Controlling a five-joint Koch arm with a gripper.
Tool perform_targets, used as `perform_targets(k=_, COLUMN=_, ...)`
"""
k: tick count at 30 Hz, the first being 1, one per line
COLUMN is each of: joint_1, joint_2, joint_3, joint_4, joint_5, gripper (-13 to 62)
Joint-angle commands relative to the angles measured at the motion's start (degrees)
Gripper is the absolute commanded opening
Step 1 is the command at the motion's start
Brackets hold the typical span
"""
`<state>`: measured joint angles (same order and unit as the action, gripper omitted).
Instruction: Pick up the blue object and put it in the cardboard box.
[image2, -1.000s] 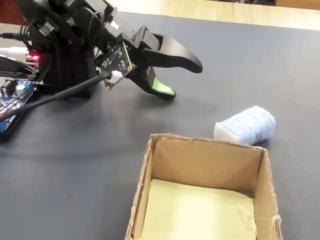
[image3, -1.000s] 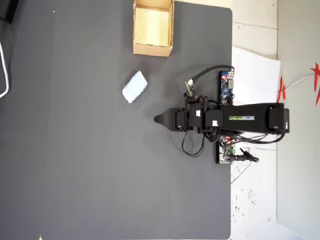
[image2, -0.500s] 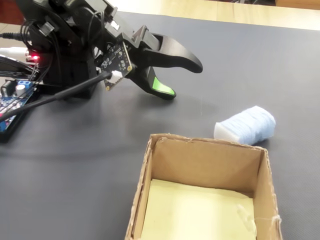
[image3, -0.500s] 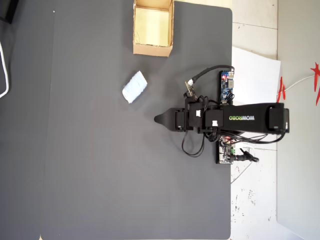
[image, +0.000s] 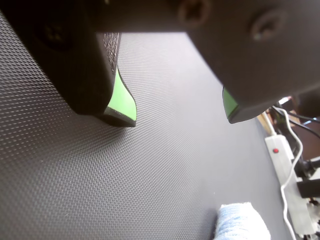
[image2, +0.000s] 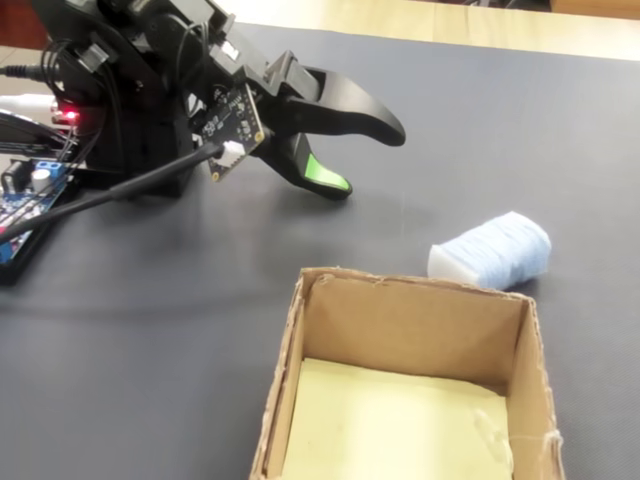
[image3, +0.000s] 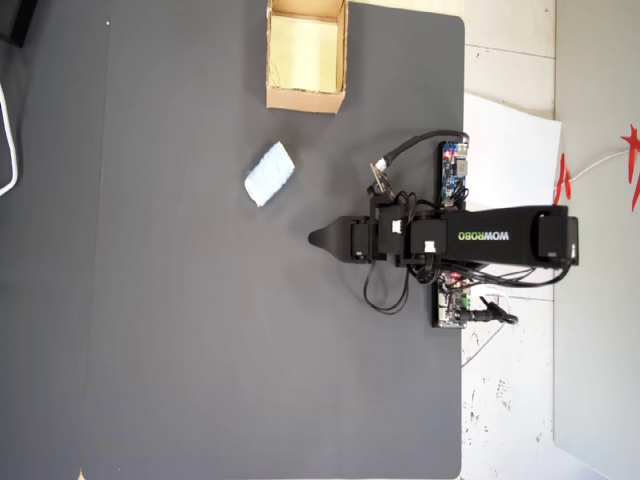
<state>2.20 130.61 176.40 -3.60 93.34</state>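
Observation:
The blue object (image3: 270, 173) is a small pale blue roll lying on its side on the dark mat, between my gripper and the cardboard box (image3: 305, 100). In the fixed view the blue object (image2: 495, 250) rests just behind the cardboard box's (image2: 410, 285) far wall. In the wrist view the blue object (image: 240, 222) shows at the bottom edge. My gripper (image: 179, 119) is open, its green-padded jaws wide apart with only mat between them. It hovers low over the mat, left of the roll in the fixed view (image2: 368, 162). From overhead my gripper (image3: 318, 238) sits below and right of the roll.
The arm's base with circuit boards (image3: 453, 175) stands at the mat's right edge, next to a white paper sheet (image3: 510, 150). A white power strip (image: 282, 155) with cables lies beyond the mat edge in the wrist view. Wires trail at the fixed view's left (image2: 20, 200).

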Motion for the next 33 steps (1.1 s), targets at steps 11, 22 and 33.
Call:
perform_targets(k=11, joint_1=-0.2, joint_2=4.7, joint_3=1.8, joint_4=-2.8, joint_5=-6.3, gripper=34.3)
perform_targets(k=22, joint_1=-0.2, joint_2=2.6, joint_3=-7.7, joint_4=-2.5, joint_5=-15.9, gripper=34.0)
perform_targets(k=33, joint_1=3.2, joint_2=-14.4, joint_3=-33.5, joint_4=10.7, joint_5=-16.0, gripper=33.9)
